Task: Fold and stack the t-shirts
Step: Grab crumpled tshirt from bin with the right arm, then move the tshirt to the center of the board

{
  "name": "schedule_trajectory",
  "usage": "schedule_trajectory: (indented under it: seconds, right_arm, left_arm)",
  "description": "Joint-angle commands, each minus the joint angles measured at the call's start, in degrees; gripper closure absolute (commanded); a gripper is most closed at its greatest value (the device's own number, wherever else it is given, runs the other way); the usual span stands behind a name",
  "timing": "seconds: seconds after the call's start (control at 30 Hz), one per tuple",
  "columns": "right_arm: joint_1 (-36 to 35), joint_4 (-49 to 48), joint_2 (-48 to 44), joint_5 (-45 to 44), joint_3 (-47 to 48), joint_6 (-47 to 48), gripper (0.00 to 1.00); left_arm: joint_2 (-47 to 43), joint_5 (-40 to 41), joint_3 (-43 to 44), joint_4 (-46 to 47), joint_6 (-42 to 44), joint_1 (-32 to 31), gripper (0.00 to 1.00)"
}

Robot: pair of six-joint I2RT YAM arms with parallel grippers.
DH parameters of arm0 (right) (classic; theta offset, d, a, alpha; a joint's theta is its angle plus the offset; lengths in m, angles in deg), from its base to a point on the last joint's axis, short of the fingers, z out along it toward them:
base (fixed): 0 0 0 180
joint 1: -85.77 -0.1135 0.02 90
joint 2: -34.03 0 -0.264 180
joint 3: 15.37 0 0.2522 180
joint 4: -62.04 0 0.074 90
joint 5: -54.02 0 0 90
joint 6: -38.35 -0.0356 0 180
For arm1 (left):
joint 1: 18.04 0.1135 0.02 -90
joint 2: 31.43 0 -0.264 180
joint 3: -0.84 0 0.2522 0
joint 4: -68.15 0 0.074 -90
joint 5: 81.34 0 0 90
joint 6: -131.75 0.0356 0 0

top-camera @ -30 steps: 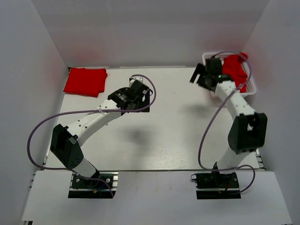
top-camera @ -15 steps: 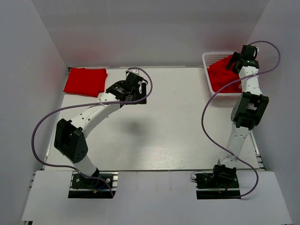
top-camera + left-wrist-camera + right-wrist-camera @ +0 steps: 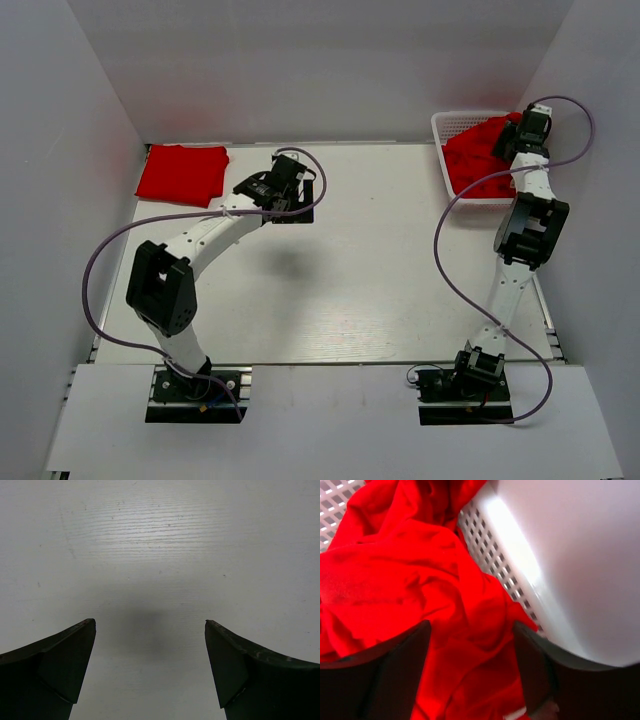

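Observation:
A folded red t-shirt (image 3: 182,173) lies at the table's far left corner. Crumpled red t-shirts (image 3: 478,158) fill the white lattice basket (image 3: 458,124) at the far right. My right gripper (image 3: 516,135) hangs over the basket's right side, open, its fingers (image 3: 395,670) either side of a heap of red cloth (image 3: 420,580) just below them; a small white label (image 3: 515,713) shows at the bottom edge. My left gripper (image 3: 300,193) is open and empty over bare table (image 3: 150,555), right of the folded shirt.
White walls enclose the table on three sides. The basket's wall (image 3: 495,555) stands close beside my right gripper, against the right wall. Purple cables loop from both arms.
My right arm swung from left of the basket to its right side and came down over the red shirts. My left gripper shifted slightly toward the far side.

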Motion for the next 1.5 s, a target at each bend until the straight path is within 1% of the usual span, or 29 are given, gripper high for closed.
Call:
schedule_trajectory:
  seconds: [0.0,0.03,0.07,0.17,0.2,0.23,0.27,0.3,0.4,0.43,0.53,0.6,0.63,0.7,0.73,0.77,0.8,0.93,1.0,1.07,1.13,1.2,1.23,1.27,1.33,1.37,1.43,1.47]
  right_arm:
    - [1.0,-5.9,1.6,3.2,3.1,-0.7,0.33]
    - [1.1,-5.9,1.9,3.7,3.1,-1.1,0.37]
    - [1.2,-6.2,1.7,5.1,3.1,-1.3,0.44]
    - [1.5,-6.3,1.6,5.8,3.1,-1.4,0.65]
    - [1.5,-6.0,1.5,6.2,3.0,-1.2,0.74]
    - [1.4,-6.1,1.3,6.2,3.0,-1.2,0.79]
    - [1.6,-5.8,1.3,6.6,3.0,-1.3,0.86]
    - [1.7,-5.5,1.2,6.7,3.1,-1.3,1.00]
    - [1.9,-4.4,-0.9,7.5,2.9,-1.3,1.00]
    - [1.9,-3.7,-2.1,9.7,2.9,-1.0,1.00]
    - [1.8,-2.8,-5.2,9.8,2.5,-0.4,1.00]
    - [1.6,-1.9,-8.9,13.7,2.0,0.3,1.00]
    - [1.6,-1.5,-12.1,14.0,1.0,0.5,1.00]
    - [1.6,-0.9,-15.0,14.1,0.0,0.7,1.00]
    - [1.6,-0.9,-15.0,14.1,0.0,0.7,1.00]
    - [1.9,-1.1,-18.2,14.5,-0.5,0.9,1.00]
    - [1.7,-1.1,-19.0,14.5,-0.5,1.3,1.00]
    - [1.6,-0.5,-24.8,14.8,0.8,1.9,1.00]
    - [1.6,-1.4,-28.3,15.8,1.9,1.1,1.00]
    - [1.6,-2.3,-29.5,18.2,4.3,-0.5,1.00]
    - [1.5,-5.0,-32.1,22.2,6.9,-3.8,1.00]
    - [1.3,-7.3,-34.6,24.2,7.1,-6.6,1.00]
    - [1.3,-11.6,-36.3,28.3,7.3,-8.0,1.00]
    - [1.2,-13.0,-37.7,30.2,7.5,-11.7,1.00]
    - [0.7,-18.5,-39.8,36.8,8.8,-14.8,1.00]
    - [0.6,-20.0,-39.8,38.8,9.1,-20.2,1.00]
    - [-0.5,-24.6,-40.2,46.9,10.6,-24.6,1.00]
    - [-0.9,-29.3,-40.2,49.4,12.2,-31.6,1.00]
  left_arm:
    - [-0.1,-2.0,1.5,-0.1,0.5,0.7,0.00]
    - [0.4,-2.0,2.0,-0.1,0.5,0.7,0.00]
    - [0.4,-2.0,2.0,-0.1,0.5,0.7,0.00]
    - [0.4,-2.0,2.0,-0.1,-0.1,0.7,0.00]
    - [0.4,-2.0,2.0,-0.1,-0.1,0.7,0.00]
    - [0.4,-2.0,2.0,-0.1,-0.1,0.7,0.00]
    - [-0.1,-2.0,2.0,-0.1,-0.6,0.7,0.00]
    - [-0.1,-2.0,1.5,-0.1,-0.6,0.7,0.00]
    - [-1.6,-2.0,0.9,-0.1,-1.1,0.7,0.00]
    - [-2.4,-2.5,0.4,-0.1,-1.1,0.7,0.00]
    - [-3.8,-2.5,-0.7,0.5,-1.1,0.7,0.00]
    - [-5.1,-2.5,-1.4,0.5,-1.1,0.7,0.00]
    - [-5.7,-2.5,-1.4,0.5,-1.1,0.7,0.00]
    - [-7.7,-2.5,-4.0,1.2,-1.6,0.7,0.00]
    - [-7.7,-2.5,-4.0,2.0,-1.6,0.7,0.00]
    - [-8.2,-2.5,-4.7,2.0,-1.6,0.7,0.00]
    - [-8.2,-2.5,-5.2,2.7,-1.6,0.7,0.00]
    - [-9.5,-2.5,-5.9,2.7,-1.6,0.7,0.00]
    - [-10.1,-2.5,-5.9,2.7,-1.6,0.7,0.00]
    - [-10.1,-2.5,-5.9,3.2,-1.1,0.7,0.00]
    - [-10.6,-2.5,-5.9,3.2,-1.1,0.7,0.00]
    - [-11.3,-2.5,-6.4,3.2,-1.1,0.7,0.00]
    - [-12.0,-2.0,-6.4,3.2,-1.1,0.7,0.00]
    - [-13.0,-2.0,-6.9,3.2,-1.1,0.7,0.00]
    - [-14.1,-1.4,-7.5,2.7,-1.1,0.7,0.00]
    - [-15.4,-0.9,-8.1,2.7,-1.1,0.7,0.00]
    - [-16.8,-0.3,-8.6,2.2,-1.1,0.7,0.00]
    - [-17.4,0.4,-8.6,2.2,-1.1,0.7,0.00]
